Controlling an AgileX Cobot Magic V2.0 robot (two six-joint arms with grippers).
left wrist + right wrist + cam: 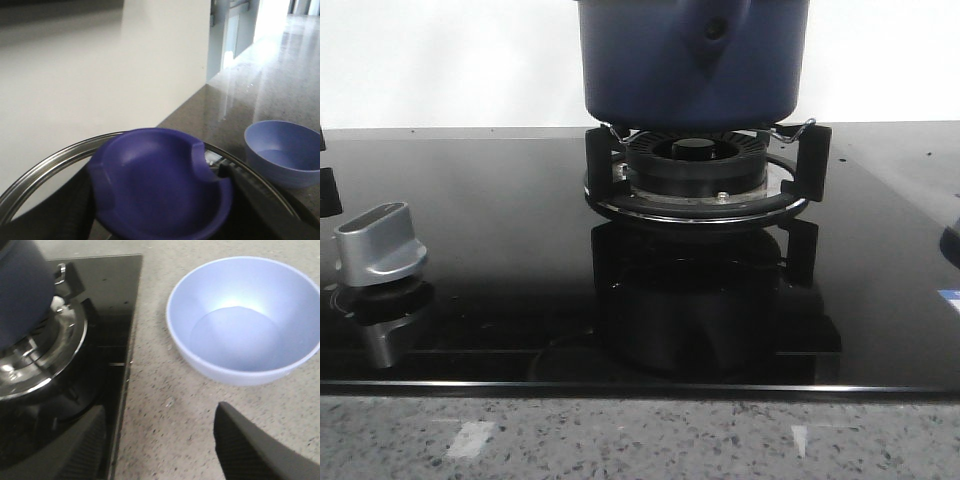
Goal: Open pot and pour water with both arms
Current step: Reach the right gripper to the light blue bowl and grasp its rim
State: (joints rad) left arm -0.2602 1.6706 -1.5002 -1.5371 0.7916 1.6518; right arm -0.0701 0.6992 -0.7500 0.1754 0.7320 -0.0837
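The dark-blue pot (690,65) stands on the black gas burner (695,165); its top is cut off by the front view's edge. In the left wrist view my left gripper (157,200) is shut on the lid's dark-blue knob (160,185), with the lid's steel rim (45,167) curving around it. Whether the lid rests on the pot or is raised cannot be told. My right gripper (160,425) hangs open over the speckled counter, between the pot (20,290) and a light-blue bowl (245,320), and holds nothing. Neither gripper shows in the front view.
The glossy black hob (500,260) carries a silver control knob (380,245) at the front left. The light-blue bowl (285,152) sits on the stone counter to the right of the hob. A white wall stands behind the pot.
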